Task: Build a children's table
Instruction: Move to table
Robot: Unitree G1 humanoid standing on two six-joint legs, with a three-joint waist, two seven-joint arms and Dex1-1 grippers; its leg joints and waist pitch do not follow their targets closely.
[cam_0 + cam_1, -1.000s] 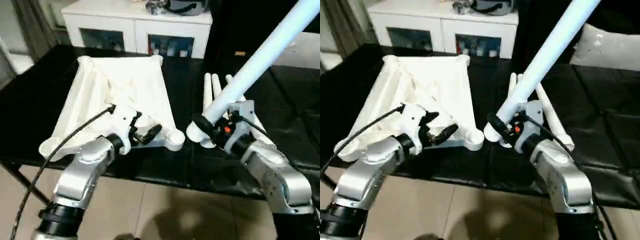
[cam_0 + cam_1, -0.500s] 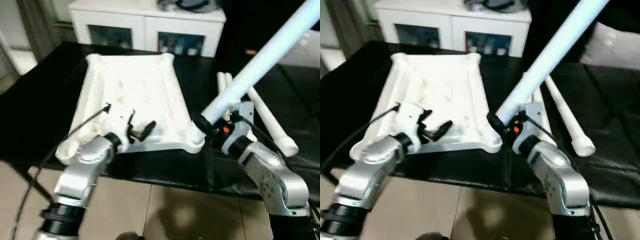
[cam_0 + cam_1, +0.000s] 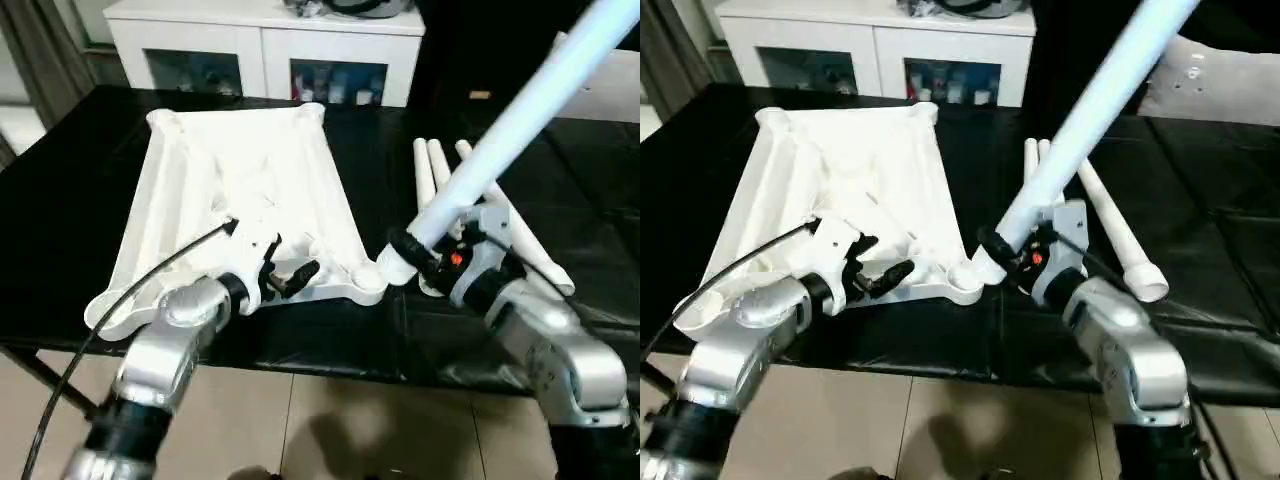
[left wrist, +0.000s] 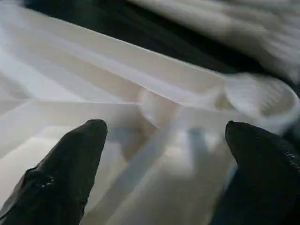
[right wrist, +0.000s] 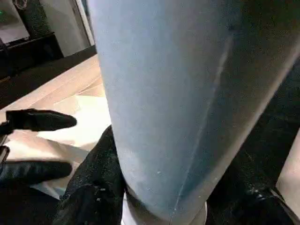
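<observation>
The children's table top (image 3: 240, 190) lies upside down, ribs up, on the black worktable. My left gripper (image 3: 295, 262) is open just above the top's near edge, beside the near right corner socket (image 3: 365, 283). In the left wrist view its black fingers (image 4: 70, 164) stand wide apart over the ribs, with that socket (image 4: 262, 101) ahead. My right gripper (image 3: 415, 250) is shut on a white leg (image 3: 520, 115). The leg slants up to the far right, and its thick end sits right next to the corner socket. Three more legs (image 3: 1120, 235) lie on the worktable behind my right arm.
A white cabinet (image 3: 270, 50) stands behind the worktable. The worktable's near edge (image 3: 330, 365) runs just under both forearms, with tiled floor below. A black cable (image 3: 130, 290) loops off my left arm.
The camera has shifted between frames. My left gripper's fingers have spread a little wider over the top's near edge. The right gripper keeps its hold on the slanted leg by the corner socket.
</observation>
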